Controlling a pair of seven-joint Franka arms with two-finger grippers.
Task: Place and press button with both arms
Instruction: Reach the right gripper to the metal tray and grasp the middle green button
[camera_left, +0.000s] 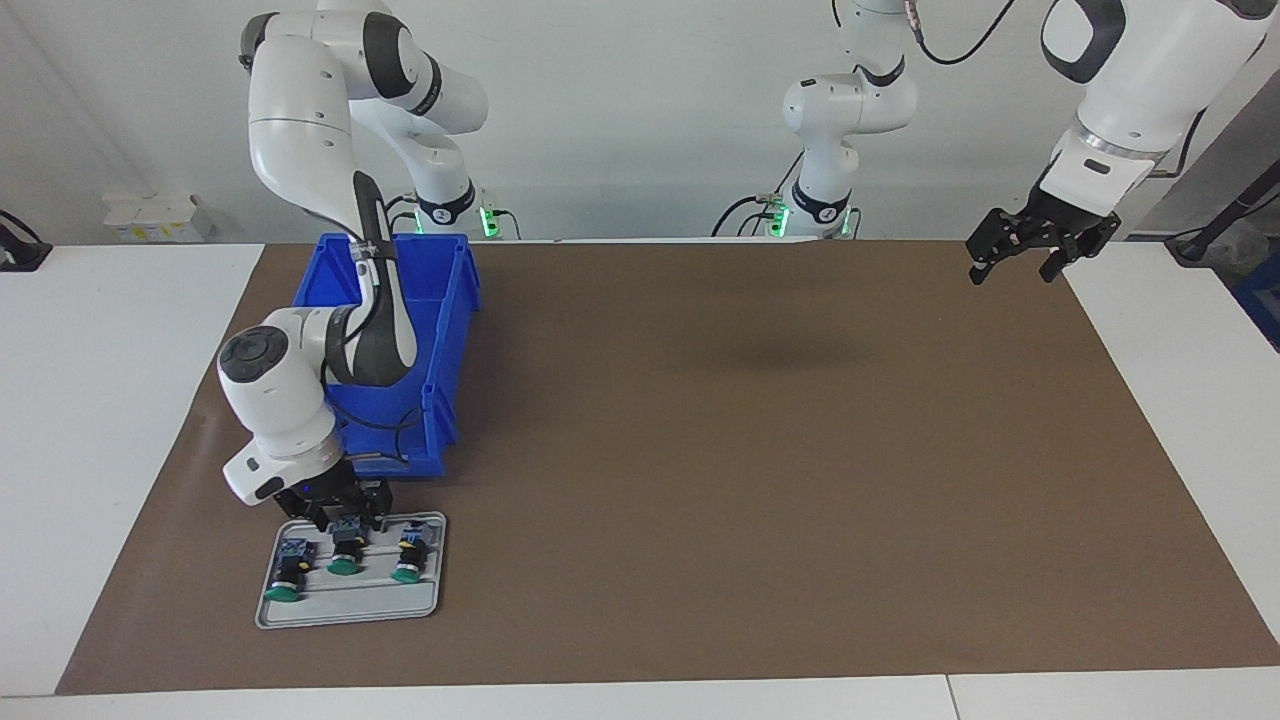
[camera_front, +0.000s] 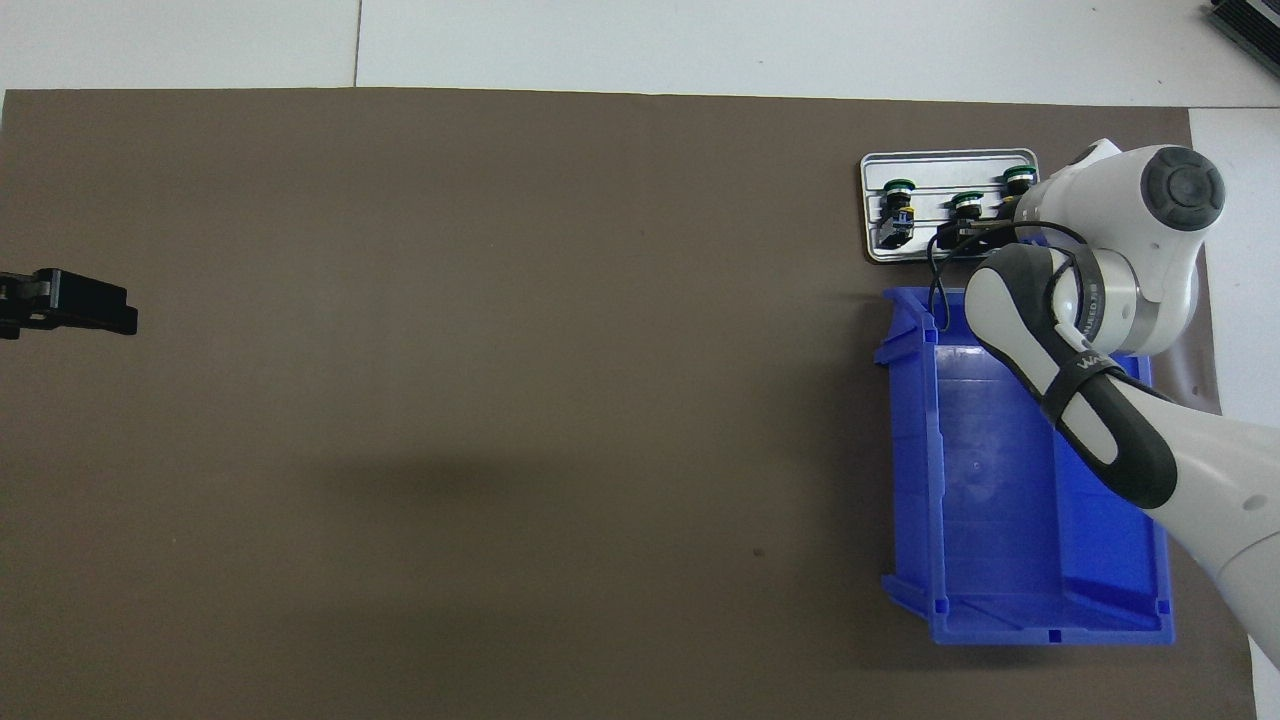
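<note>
Right gripper (camera_left: 347, 518) low over grey tray (camera_left: 350, 603), jaws part-closed astride middle button (camera_left: 347, 548); long axis pointing away from wrist. Left gripper (camera_left: 1020, 255) spread, waiting well apart.

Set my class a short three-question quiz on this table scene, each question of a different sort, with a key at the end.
1. Count: how many green-capped buttons lie on the grey tray?
2. True or false: the left claw, raised over the left arm's end of the table, holds a button.
3. Choose one: the right claw is down at
A) the blue bin
B) the middle button on the tray
C) the bare brown mat

Key: 1. three; 2. false, it hangs open and empty; 3. B
</note>
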